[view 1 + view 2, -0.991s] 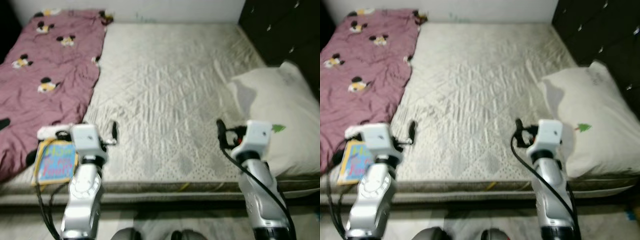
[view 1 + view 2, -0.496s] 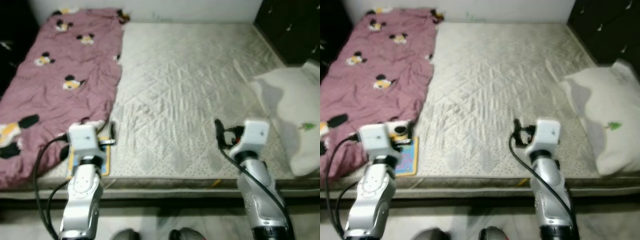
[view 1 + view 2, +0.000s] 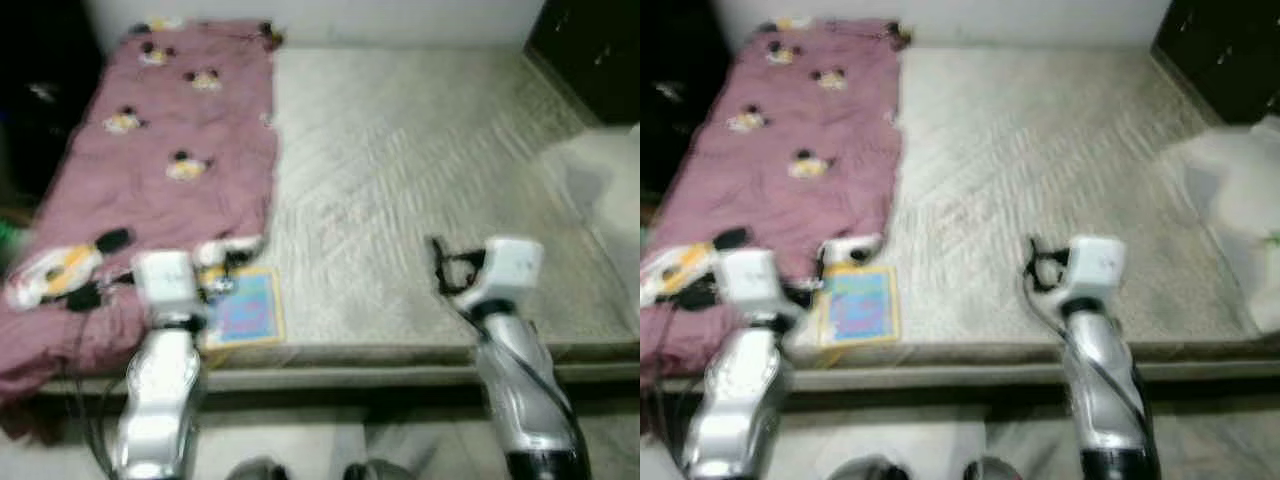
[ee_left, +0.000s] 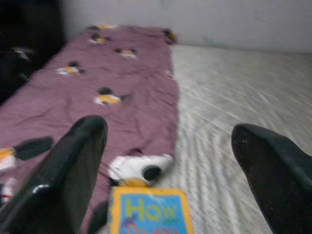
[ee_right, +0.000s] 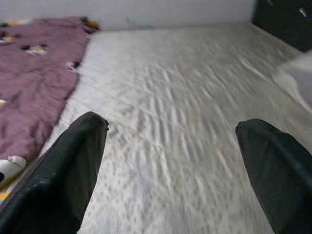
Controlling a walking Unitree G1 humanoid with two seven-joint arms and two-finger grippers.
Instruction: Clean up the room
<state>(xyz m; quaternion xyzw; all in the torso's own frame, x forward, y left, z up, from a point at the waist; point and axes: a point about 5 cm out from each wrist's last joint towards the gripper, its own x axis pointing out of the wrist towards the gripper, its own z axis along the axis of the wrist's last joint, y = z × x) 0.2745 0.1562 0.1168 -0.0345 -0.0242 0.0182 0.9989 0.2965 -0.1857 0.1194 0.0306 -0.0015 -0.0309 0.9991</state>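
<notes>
Left hand (image 4: 168, 161) spread, blue yellow-edged book (image 3: 243, 308)

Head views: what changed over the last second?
Mostly the camera: it swung toward the robot's left, so the blanket and book sit more central and the pillow slides to the right edge. Nothing grasped or released. Both grippers, left and right, stay open over the bed.

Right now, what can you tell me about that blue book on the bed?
The book is thin and flat, with a blue cover and a yellow border. Big colourful letters spell "How" at its top. It lies face up on the mattress, near the front edge, right beside the purple blanket. A small white thing with a dark spot sits just beyond it. The left gripper is open, apart from it.
</notes>
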